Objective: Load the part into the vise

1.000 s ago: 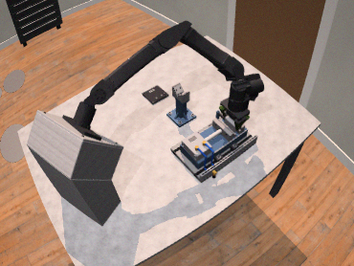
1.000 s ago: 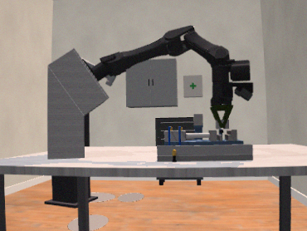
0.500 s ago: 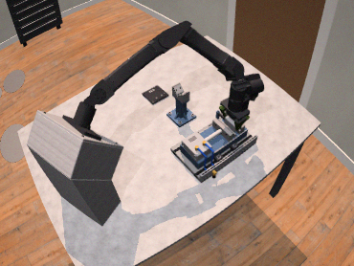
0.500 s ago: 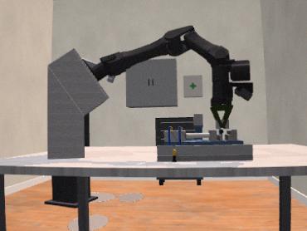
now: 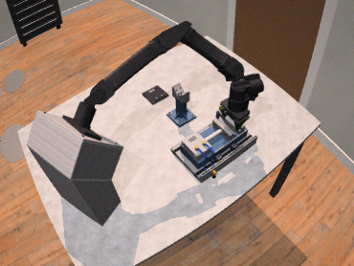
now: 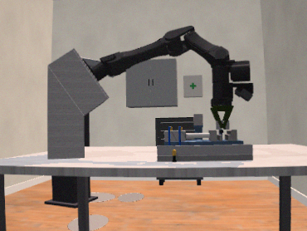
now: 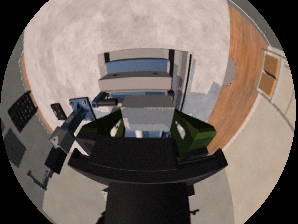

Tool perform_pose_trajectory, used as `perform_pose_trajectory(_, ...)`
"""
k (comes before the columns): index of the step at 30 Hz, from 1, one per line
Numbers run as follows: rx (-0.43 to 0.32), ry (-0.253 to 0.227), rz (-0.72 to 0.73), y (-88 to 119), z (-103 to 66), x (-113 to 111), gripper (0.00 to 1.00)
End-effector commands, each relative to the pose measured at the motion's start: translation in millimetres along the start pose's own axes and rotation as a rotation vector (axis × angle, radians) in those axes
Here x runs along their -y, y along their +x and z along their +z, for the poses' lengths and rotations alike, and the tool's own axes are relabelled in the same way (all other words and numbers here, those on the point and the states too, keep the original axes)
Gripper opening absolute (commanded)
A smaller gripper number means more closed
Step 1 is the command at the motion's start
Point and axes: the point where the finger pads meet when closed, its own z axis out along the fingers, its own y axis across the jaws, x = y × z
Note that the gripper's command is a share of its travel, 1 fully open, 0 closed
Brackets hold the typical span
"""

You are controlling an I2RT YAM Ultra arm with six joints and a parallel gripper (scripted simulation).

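Gripped part (image 6: 226, 124) (image 7: 148, 116) — open vise (image 5: 192, 142) (image 6: 233, 135) (image 7: 135, 83) below

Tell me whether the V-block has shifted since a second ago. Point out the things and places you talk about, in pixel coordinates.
No. In the top view the V-block (image 5: 180, 91) (image 6: 198, 120) (image 7: 62, 138) shows no visible shift either way against the dark plate (image 5: 155, 95) (image 7: 58, 111) beside it.
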Motion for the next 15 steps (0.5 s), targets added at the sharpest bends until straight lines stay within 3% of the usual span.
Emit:
perform_pose_trajectory(1,0.04,0.03,-0.011,-15.1,-13.6,7.7,0.0)
perform_pose_trajectory(15,0.049,0.03,-0.02,-18.7,-18.2,4.0,0.0)
